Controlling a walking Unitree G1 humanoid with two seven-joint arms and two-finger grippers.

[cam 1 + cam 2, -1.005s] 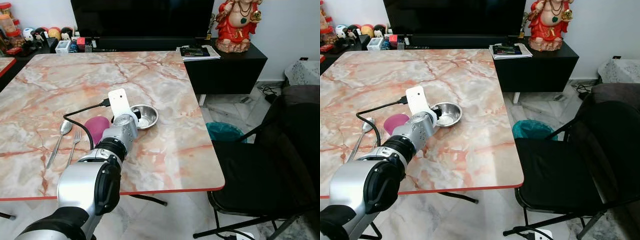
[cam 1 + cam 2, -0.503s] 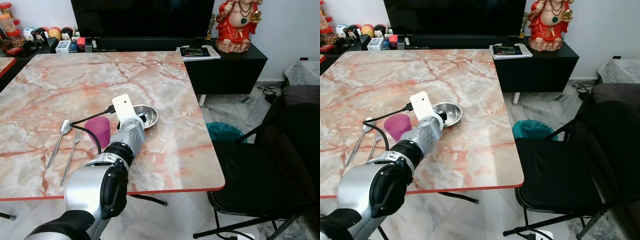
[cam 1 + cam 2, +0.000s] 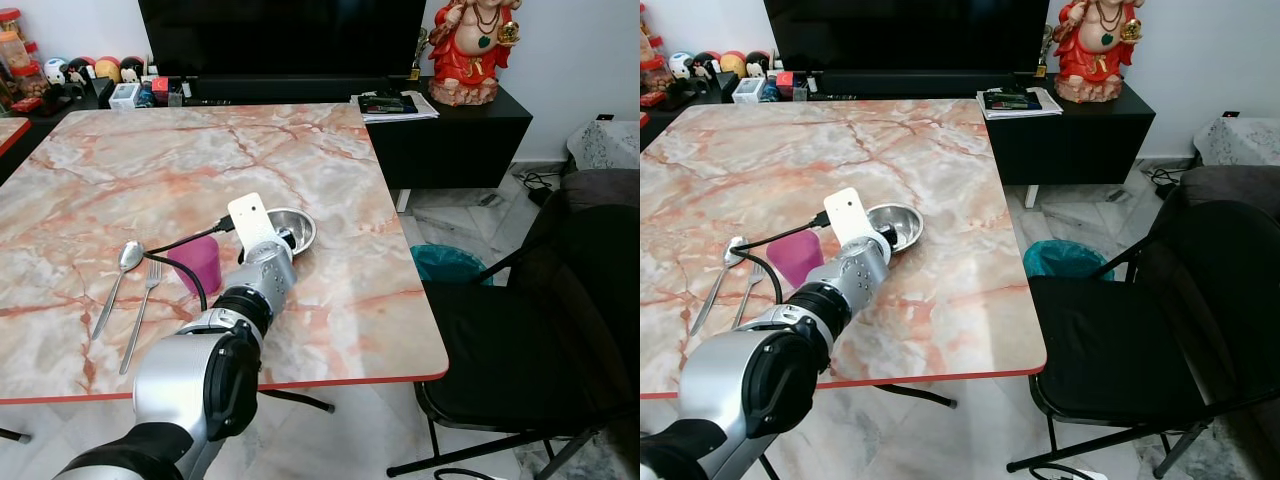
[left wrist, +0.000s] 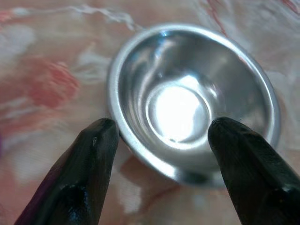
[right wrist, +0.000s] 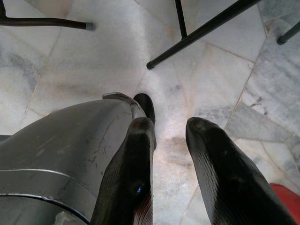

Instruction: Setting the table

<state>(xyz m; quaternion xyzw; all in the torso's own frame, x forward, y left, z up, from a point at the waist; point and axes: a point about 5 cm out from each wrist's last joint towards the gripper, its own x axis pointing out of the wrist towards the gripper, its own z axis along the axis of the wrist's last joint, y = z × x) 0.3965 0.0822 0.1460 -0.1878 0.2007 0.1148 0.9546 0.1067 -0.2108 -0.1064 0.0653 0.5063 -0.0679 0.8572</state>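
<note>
The left tool (image 4: pixel 161 129) is spread wide around the near rim of the steel bowl (image 4: pixel 194 98) on the table (image 3: pixel 330 300), right of the pink cup (image 3: pixel 198 263), gripping nothing.

A black chair (image 3: pixel 520 330) stands beside the worktop (image 3: pixel 330 300); a teal bin (image 3: pixel 445 264) between them, a red statue (image 3: pixel 475 45) beyond.

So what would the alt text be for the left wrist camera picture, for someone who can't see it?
Close-up of an empty, shiny steel bowl on a pink-veined marble table, with the left gripper open, its two black fingers reaching toward the bowl's near rim, one on either side.
</note>
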